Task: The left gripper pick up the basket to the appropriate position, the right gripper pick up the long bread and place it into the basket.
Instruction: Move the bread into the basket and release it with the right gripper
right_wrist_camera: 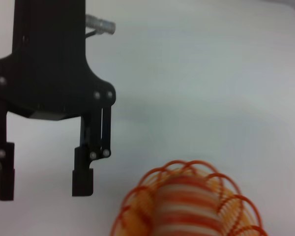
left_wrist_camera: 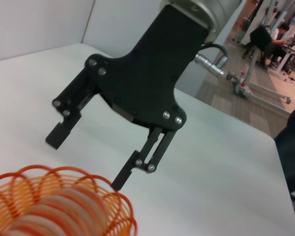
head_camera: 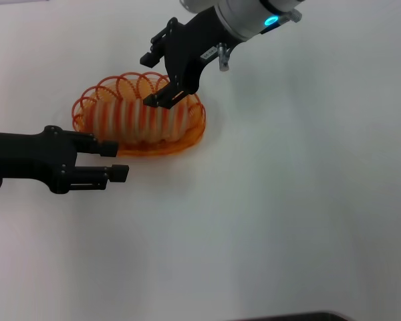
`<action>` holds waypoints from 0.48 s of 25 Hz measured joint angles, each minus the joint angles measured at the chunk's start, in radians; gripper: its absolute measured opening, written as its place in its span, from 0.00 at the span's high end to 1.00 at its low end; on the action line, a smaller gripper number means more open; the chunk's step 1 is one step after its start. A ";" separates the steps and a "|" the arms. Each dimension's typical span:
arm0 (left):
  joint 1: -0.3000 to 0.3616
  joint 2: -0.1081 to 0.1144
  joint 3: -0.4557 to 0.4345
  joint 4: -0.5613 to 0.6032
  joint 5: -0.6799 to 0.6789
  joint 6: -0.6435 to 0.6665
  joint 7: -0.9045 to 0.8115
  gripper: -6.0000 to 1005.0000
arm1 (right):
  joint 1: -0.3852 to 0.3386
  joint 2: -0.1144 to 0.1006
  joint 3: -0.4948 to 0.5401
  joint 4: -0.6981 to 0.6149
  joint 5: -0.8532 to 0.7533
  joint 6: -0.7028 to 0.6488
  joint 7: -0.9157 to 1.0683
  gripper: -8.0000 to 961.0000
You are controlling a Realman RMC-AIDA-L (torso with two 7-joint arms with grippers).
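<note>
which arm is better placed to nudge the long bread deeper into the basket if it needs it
Right, probably. The right gripper hangs open directly over the long bread, which lies in the basket. The left gripper sits open beside the basket's near rim, off to the side of the loaf.

The table (head_camera: 287,221) lies bare on the robot's right and near side of the basket (head_camera: 194,130), giving free passage there. Above the basket's right end hangs the right gripper (head_camera: 164,93), jaws spread, blocking entry from overhead. The left gripper (head_camera: 115,160) sits just beside the basket's left near rim, jaws apart, closing that side.
</note>
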 joint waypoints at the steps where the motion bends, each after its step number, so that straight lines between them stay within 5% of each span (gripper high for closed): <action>1: 0.000 0.000 0.000 0.000 0.000 -0.001 -0.001 0.43 | -0.037 0.000 0.001 -0.036 0.030 -0.002 0.002 0.23; 4: -0.001 0.001 -0.013 0.001 -0.001 -0.002 -0.002 0.43 | -0.094 -0.001 0.002 -0.088 0.086 -0.012 0.001 0.23; 12: 0.017 0.014 -0.080 0.004 -0.002 -0.043 0.008 0.43 | -0.442 -0.026 0.079 -0.171 0.446 -0.169 -0.096 0.24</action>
